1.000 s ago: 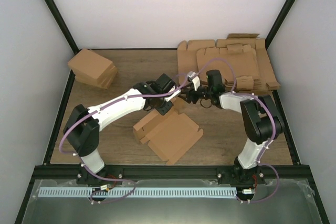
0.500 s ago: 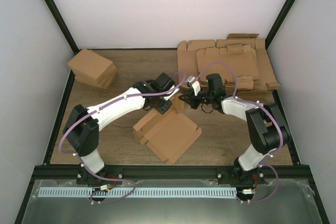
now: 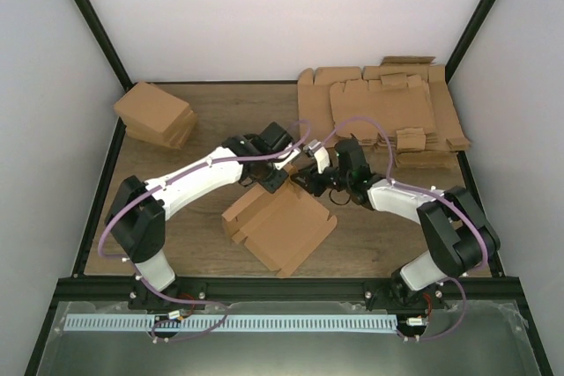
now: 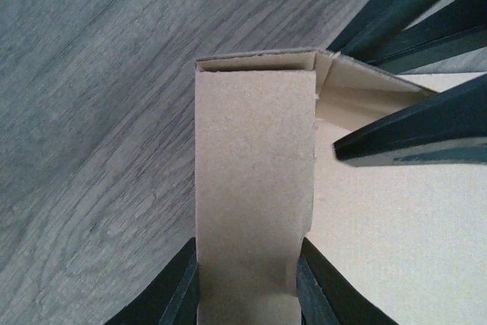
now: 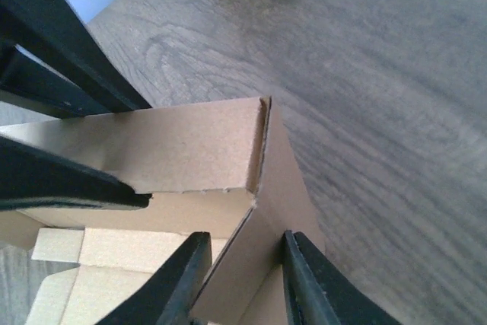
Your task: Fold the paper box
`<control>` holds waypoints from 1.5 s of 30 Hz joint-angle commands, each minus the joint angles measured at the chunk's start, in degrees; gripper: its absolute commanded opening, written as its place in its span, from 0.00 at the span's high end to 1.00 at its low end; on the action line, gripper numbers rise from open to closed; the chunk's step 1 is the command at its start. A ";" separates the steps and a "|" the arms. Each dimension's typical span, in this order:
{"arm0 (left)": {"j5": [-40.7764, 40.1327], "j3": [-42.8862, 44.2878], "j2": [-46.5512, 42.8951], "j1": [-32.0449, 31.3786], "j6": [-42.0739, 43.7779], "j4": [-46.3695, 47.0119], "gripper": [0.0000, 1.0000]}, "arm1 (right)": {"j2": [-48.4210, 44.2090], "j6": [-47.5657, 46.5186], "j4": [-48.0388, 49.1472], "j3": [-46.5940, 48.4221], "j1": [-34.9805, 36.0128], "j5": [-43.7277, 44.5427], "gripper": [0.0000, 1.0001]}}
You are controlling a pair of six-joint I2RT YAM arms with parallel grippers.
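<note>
Left gripper (image 4: 248,264): jaws narrow, one finger against each long edge of an upright flap (image 4: 255,180), which fills the gap. I take it as held.

Right gripper (image 5: 245,256): jaws narrow about the neighbouring corner fold, card between the fingers, but not held. In the left wrist view its dark fingers (image 4: 411,131) cross at 2 to 3 o'clock, just beside the same corner.

Both grippers meet at the 12 o'clock edge of the paper box (image 3: 286,226), which lies near the middle of the table (image 3: 379,226), its base flat on the wood.

Step in hand, as I judge it: raising and squaring one corner, side flap against end wall.
- Turn each flap about its own crease and do not pull it upward, or the base may lift and slide.
- Bring the two walls to a clean right angle before tucking, because the flap's top edge shows a folded lip that must go inside.
- The fingertips are crowded, so move one arm at a time.

Look of the box: plain brown card, matte and fibrous, with slightly ragged die-cut edges. Most of the sheet is flat; the wall at 9 o'clock is partly raised.

Elsewhere: a pile of flat sheets (image 3: 388,107) at the table's 1 o'clock and cartons (image 3: 157,116) at 10 o'clock, both well apart from the work.
</note>
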 commanded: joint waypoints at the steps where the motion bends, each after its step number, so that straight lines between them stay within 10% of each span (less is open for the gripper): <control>1: 0.47 0.55 0.90 -3.51 3.77 -0.65 0.75 | 1.22 -0.25 1.00 -1.77 1.59 -1.92 0.66; 8: -0.19 -0.12 0.33 -3.68 4.33 -0.07 0.75 | -1.13 -3.52 5.31 -6.93 1.64 -7.96 0.36; 45: 3.50 -1.31 0.99 -3.62 4.65 1.38 0.75 | -4.08 -10.46 -4.06 -3.66 0.11 0.45 0.64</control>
